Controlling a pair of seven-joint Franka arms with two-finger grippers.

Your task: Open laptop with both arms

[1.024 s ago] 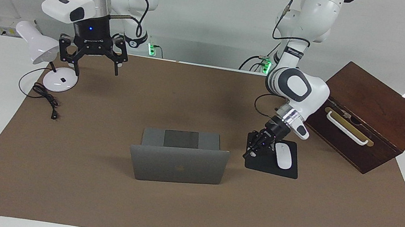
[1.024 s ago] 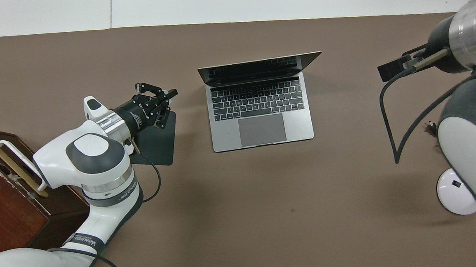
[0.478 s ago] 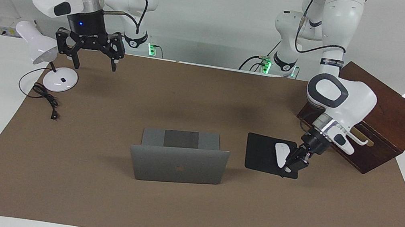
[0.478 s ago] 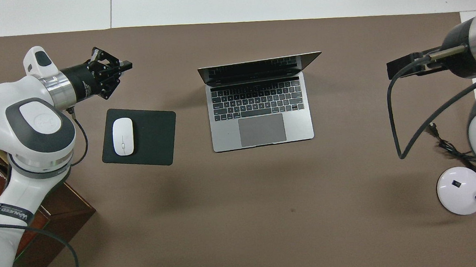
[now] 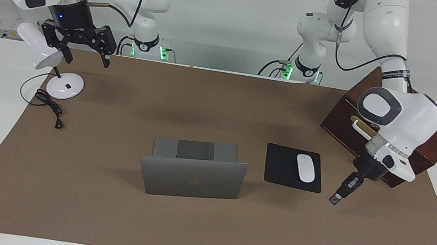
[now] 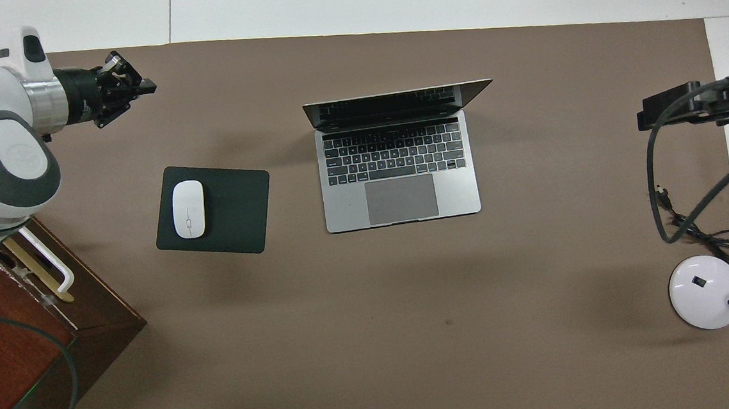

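We see the right gripper (image 5: pixel 85 52) spread open near the white desk lamp (image 5: pixel 43 53). At six o'clock the thin silver-grey metal laptop (image 5: pixel 192 176) stands open; the closed, empty left gripper (image 5: pixel 335 199) hangs at three o'clock. We judge only retreat remains.

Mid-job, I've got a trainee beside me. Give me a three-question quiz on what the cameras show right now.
1. True or false: the laptop lid is raised.
2. What lies on the mouse pad? A) a cable B) a white mouse C) nothing
3. Fill in: the right gripper hangs near the desk ____.

Key:
1. True; neither the shut left gripper nor the open right one touches it.
2. B, the white mouse.
3. lamp.
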